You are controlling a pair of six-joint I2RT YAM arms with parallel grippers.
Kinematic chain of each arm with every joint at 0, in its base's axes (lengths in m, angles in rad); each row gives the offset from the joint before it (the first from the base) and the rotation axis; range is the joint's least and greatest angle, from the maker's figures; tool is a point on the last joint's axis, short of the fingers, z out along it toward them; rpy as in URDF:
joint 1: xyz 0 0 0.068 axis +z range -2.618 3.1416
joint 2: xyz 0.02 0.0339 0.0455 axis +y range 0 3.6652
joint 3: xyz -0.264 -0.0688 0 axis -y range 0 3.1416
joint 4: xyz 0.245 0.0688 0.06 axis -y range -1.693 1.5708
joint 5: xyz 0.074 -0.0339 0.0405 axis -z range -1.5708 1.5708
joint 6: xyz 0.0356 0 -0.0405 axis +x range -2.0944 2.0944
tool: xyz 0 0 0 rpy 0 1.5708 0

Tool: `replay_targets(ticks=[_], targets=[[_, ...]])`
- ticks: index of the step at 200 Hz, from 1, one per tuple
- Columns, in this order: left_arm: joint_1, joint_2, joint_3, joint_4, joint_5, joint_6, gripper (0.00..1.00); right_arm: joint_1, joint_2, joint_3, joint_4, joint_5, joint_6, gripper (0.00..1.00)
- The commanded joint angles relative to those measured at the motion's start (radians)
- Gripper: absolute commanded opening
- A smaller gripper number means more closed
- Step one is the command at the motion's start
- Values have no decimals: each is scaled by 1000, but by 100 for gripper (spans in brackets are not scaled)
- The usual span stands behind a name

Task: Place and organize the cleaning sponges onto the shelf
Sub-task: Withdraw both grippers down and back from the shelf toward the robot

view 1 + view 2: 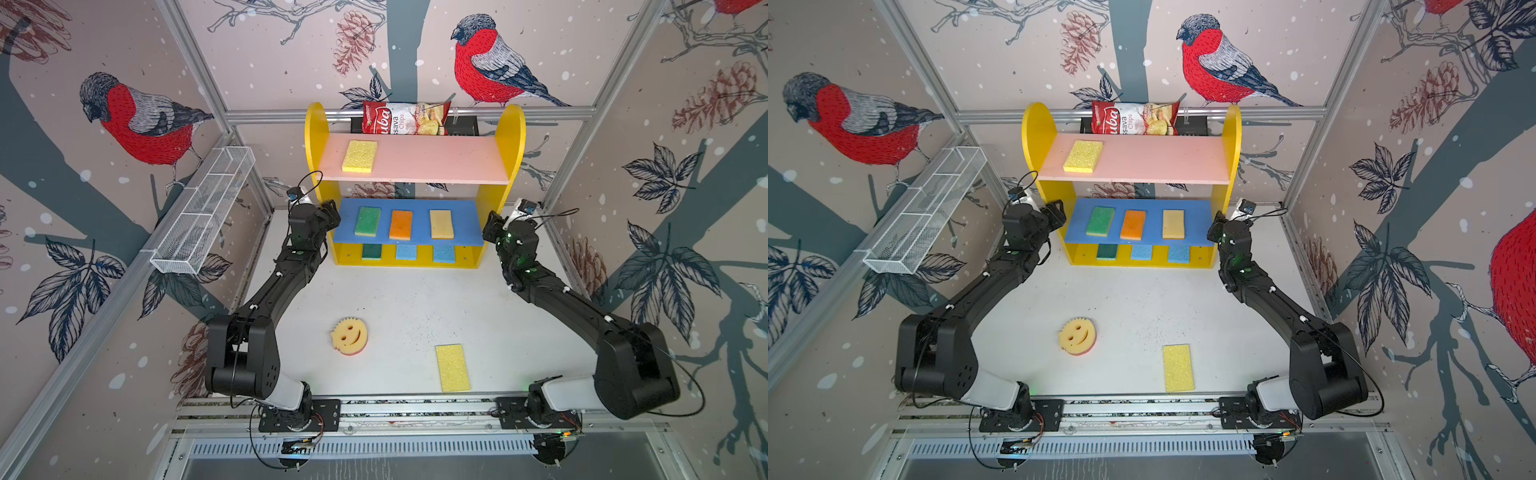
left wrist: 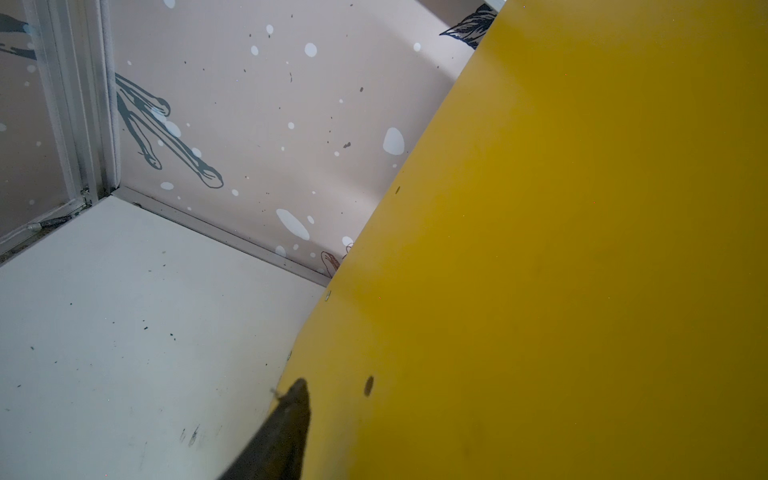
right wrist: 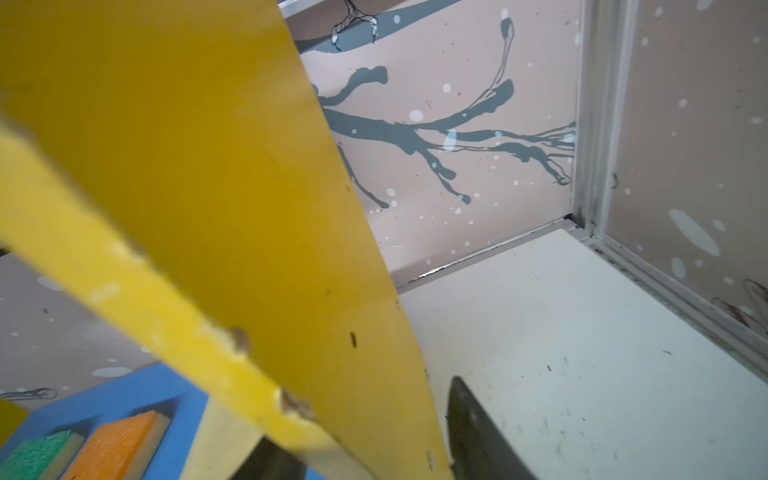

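White tabletop [image 1: 415, 307] carries the whole scene; at its far edge we find the shelf [image 1: 513, 137] standing upright, with yellow round-topped sides, a pink top board [image 1: 436, 160], a blue middle board [image 1: 467, 226] and a yellow base [image 1: 473, 259].

In both top views we note the left gripper [image 1: 332, 210] at the shelf's left side panel and the right gripper [image 1: 490, 226] at its right one. The right wrist view shows one finger [image 3: 473, 424] outside that panel and a dark, blurred one [image 3: 270, 457] inside it; we read this gripper as closing around the panel, not yet pinching it. The left wrist view shows a single finger [image 2: 286, 432] by the panel's outer face; we cannot tell whether that gripper is spread or clamped.

Seven sponges are shelved:
- the upper yellow sponge [image 1: 360, 156] lies on the pink board, toward its left end;
- the green sponge [image 1: 367, 221], orange sponge [image 1: 401, 225] and tan sponge [image 1: 441, 224] lie in a spaced row on the blue board;
- the dark green sponge [image 1: 371, 251], left light blue sponge [image 1: 406, 252] and right light blue sponge [image 1: 444, 253] lie on the base.

Two lie loose near the tabletop's front: the lower yellow sponge [image 1: 453, 368], porous and rectangular; and the smiley sponge [image 1: 349, 336], round, with a yellow face over a pink layer and a scalloped rim.
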Motion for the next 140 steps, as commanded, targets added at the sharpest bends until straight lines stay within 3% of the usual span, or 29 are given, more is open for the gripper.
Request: replay_targets(ticks=[1,67,90,140], targets=[[1,1,2,61,42,0,40,-10,9,10,44,-45,-5,33],[1,-40,-9,26,45,-33,5,-11,-9,1,45,-77,-8,6],[1,-67,-9,-4,51,-43,1,-12,-43,-5,20,-74,7,0],[-1,-168,-72,-13,61,-79,0,-11,-142,-48,-15,-65,54,0]])
